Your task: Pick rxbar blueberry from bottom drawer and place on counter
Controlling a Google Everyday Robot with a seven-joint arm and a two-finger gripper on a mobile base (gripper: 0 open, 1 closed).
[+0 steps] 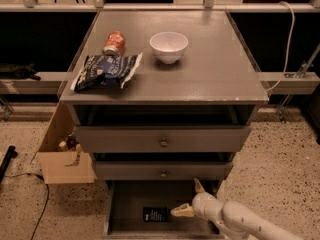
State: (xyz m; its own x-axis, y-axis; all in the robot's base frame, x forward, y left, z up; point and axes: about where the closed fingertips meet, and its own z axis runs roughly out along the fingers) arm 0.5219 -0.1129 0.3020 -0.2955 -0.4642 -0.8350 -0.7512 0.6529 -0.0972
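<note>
Poised in the open bottom drawer (125, 209) with gripper's fingers (183, 211) spread wide, rxbar blueberry (155, 214) just ahead of the lower fingertip, ungrasped; pickup and worktop (215, 69) placement remaining.

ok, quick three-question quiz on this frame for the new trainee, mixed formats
1. True or false: the small flat dark navy rxbar blueberry lies on the flat grey counter.
2. Which of these stands on the counter? A) a round white bowl B) a glass jar C) a yellow mug
3. Where is the pale two-finger gripper, and how do its jaws stand?

Key:
1. False. It lies in the open grey bottom drawer.
2. A.
3. Low over the right part of the bottom drawer, just right of the rxbar blueberry, jaws open and holding nothing.
</note>
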